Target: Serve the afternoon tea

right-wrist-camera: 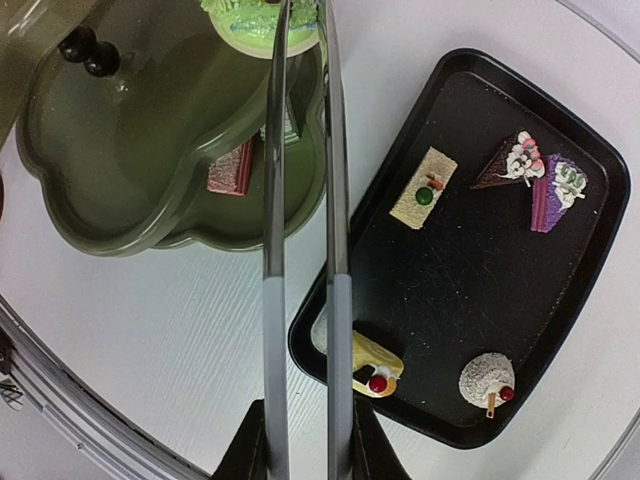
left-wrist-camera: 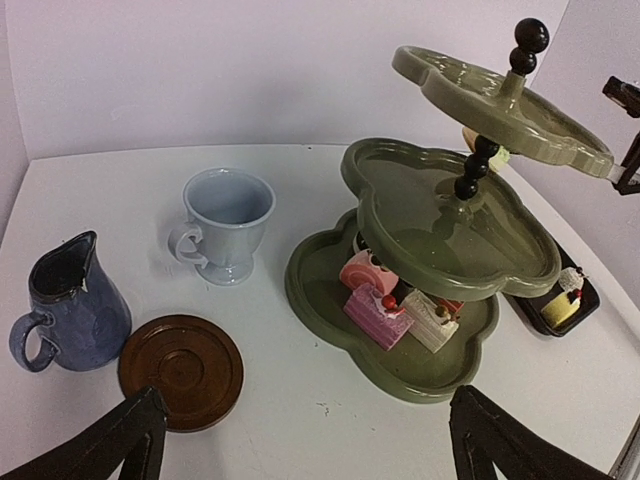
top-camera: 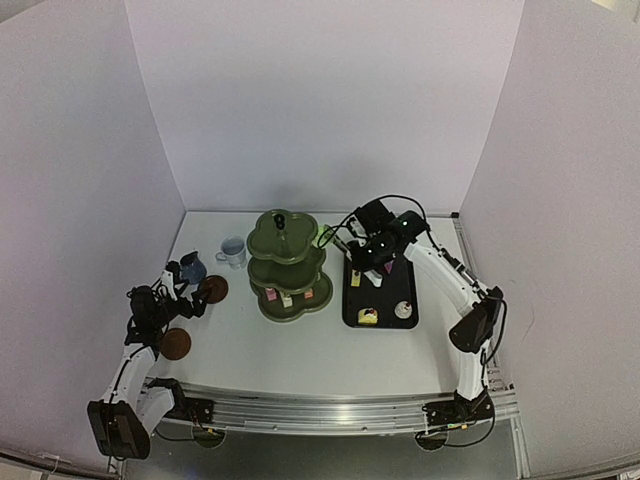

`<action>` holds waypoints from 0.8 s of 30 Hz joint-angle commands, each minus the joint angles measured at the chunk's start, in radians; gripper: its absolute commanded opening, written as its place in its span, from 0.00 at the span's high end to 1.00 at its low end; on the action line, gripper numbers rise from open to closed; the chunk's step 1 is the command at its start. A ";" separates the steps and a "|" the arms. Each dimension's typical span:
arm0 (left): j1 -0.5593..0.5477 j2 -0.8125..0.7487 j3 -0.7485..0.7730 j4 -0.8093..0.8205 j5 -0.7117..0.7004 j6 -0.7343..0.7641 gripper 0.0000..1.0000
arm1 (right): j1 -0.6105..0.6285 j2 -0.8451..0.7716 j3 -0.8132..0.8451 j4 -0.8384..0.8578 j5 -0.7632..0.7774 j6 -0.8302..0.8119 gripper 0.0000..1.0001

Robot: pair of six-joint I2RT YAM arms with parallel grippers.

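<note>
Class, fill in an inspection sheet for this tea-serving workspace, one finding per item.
Surface: white table, no spills seen.
Job's things: green three-tier stand, cakes on its lowest tier; blue jug and pale mug standing off the brown saucers; five tray cakes unserved.
Clutter: black tray; otherwise nothing seen.
Grippers: left gripper open, empty; right gripper shut on metal tongs, green cake at their tips.
Cables: black cables on arms.
Surroundings: pale walls.

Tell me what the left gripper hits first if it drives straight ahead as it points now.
Probably bare table: the open left gripper aims down between the brown saucer and the green stand. Further on, the stand's bottom tier lies nearest; depth is unclear.
</note>
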 commanded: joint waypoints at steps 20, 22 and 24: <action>-0.001 0.029 0.010 0.037 -0.053 0.008 0.01 | 0.049 0.042 0.047 0.047 -0.090 -0.041 0.73; -0.001 0.032 0.011 0.037 -0.049 0.008 0.01 | 0.049 0.039 0.048 0.046 -0.090 -0.038 0.71; -0.001 0.034 0.011 0.037 -0.047 0.008 0.01 | 0.049 0.035 0.046 0.047 -0.086 -0.036 0.70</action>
